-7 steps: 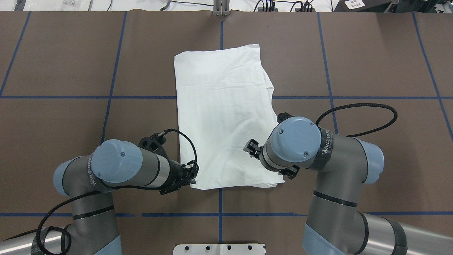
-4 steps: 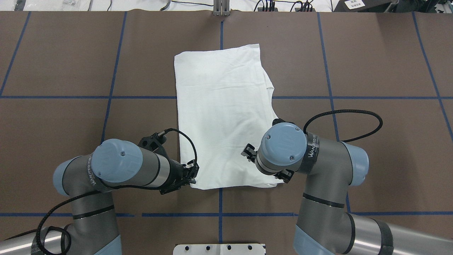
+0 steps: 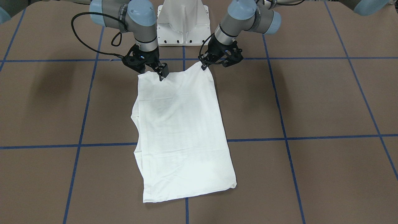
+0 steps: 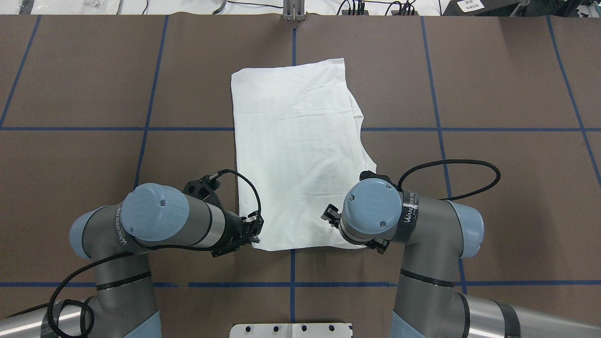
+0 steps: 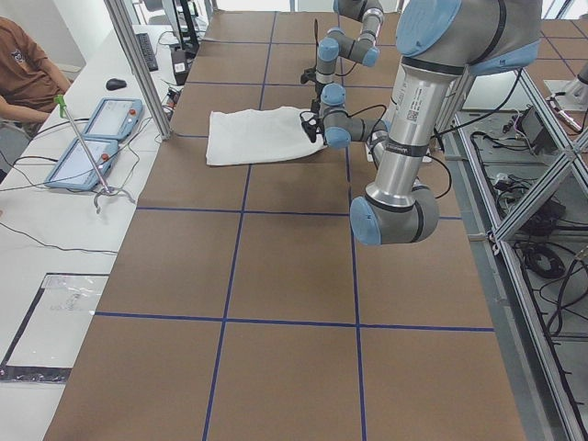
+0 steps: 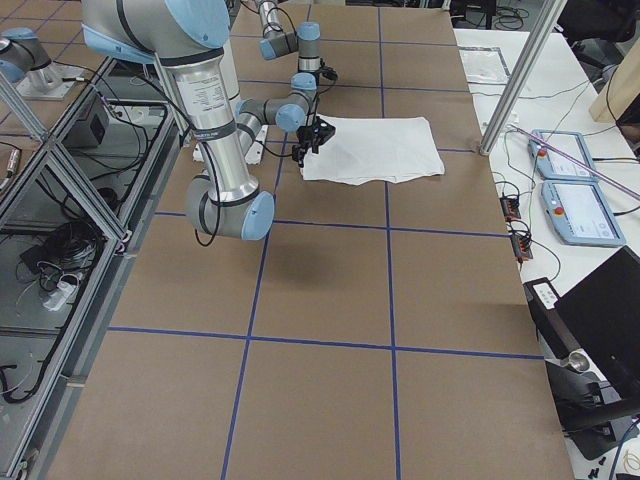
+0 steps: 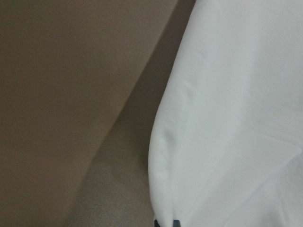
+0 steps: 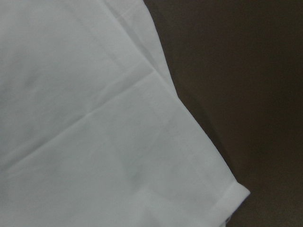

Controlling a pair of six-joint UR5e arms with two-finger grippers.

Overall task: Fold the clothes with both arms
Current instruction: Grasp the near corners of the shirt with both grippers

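The clothes (image 4: 296,155) are a white shirt folded into a long rectangle, lying flat on the brown table; no print shows. My left gripper (image 3: 204,66) is shut on the shirt's near left corner, which is lifted slightly off the table (image 3: 311,102). In the left wrist view the cloth (image 7: 236,118) fills the right side. My right gripper (image 3: 161,75) hangs low over the near edge of the shirt, a little inside the near right corner, and looks open with nothing in it. The right wrist view shows that corner (image 8: 236,191) lying flat.
The white pedestal base (image 3: 183,21) stands behind the shirt's near edge. Blue tape lines (image 4: 150,129) divide the brown table top. A seated person (image 5: 28,73), tablets (image 5: 92,138) and cables are on the bench beyond the far side.
My right arm has drawn back toward the robot and come lower over the shirt's near right corner. The left arm and the shirt have stayed still.
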